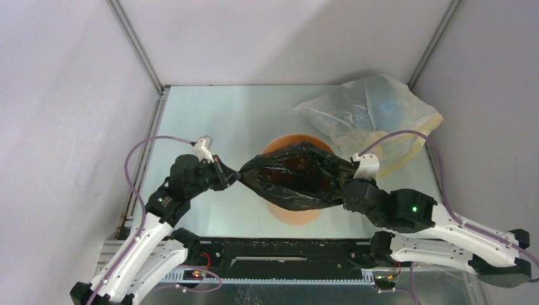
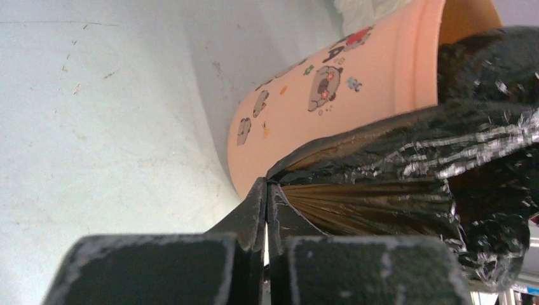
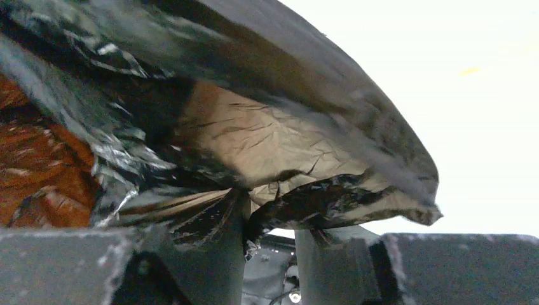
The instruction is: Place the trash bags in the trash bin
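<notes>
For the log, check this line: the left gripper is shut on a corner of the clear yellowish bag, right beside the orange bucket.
Wrong bag: the left gripper is shut on a corner of the black bag, right beside the orange bucket. The left wrist view shows it.

walls (image 1: 57,95): plain pale lilac | table (image 1: 210,114): pale, scuffed | corner posts (image 1: 136,44): metal

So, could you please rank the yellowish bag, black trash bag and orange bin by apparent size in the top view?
1. yellowish bag
2. black trash bag
3. orange bin, mostly hidden beneath it
</notes>
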`<action>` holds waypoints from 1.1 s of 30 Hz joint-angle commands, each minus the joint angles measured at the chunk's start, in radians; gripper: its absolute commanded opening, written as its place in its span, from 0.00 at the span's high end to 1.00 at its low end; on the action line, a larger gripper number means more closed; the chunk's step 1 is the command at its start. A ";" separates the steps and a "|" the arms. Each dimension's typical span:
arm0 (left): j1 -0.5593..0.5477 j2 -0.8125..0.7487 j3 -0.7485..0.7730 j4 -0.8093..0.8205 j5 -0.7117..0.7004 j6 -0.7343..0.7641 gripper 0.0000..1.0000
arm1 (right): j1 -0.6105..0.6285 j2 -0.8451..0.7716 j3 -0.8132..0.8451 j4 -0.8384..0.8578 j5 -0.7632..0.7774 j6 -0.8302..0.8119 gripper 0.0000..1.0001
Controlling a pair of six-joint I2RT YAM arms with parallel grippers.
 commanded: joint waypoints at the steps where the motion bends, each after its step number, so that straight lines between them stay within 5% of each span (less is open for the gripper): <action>1: -0.003 0.043 -0.014 0.125 -0.023 0.004 1.00 | -0.124 0.003 -0.060 0.158 -0.051 -0.076 0.68; 13: -0.003 0.124 -0.025 0.290 -0.079 0.007 1.00 | -0.482 -0.046 -0.149 0.529 -0.410 -0.342 0.63; 21: 0.009 0.190 -0.012 0.392 -0.053 0.002 0.91 | -0.509 0.038 -0.191 0.680 -0.612 -0.447 0.52; 29: 0.166 0.259 -0.016 0.444 0.102 -0.020 0.93 | -0.513 0.095 -0.237 0.830 -0.716 -0.494 0.49; 33: 0.182 0.224 -0.021 0.412 0.096 -0.005 0.83 | -0.534 0.082 -0.229 0.805 -0.690 -0.478 0.30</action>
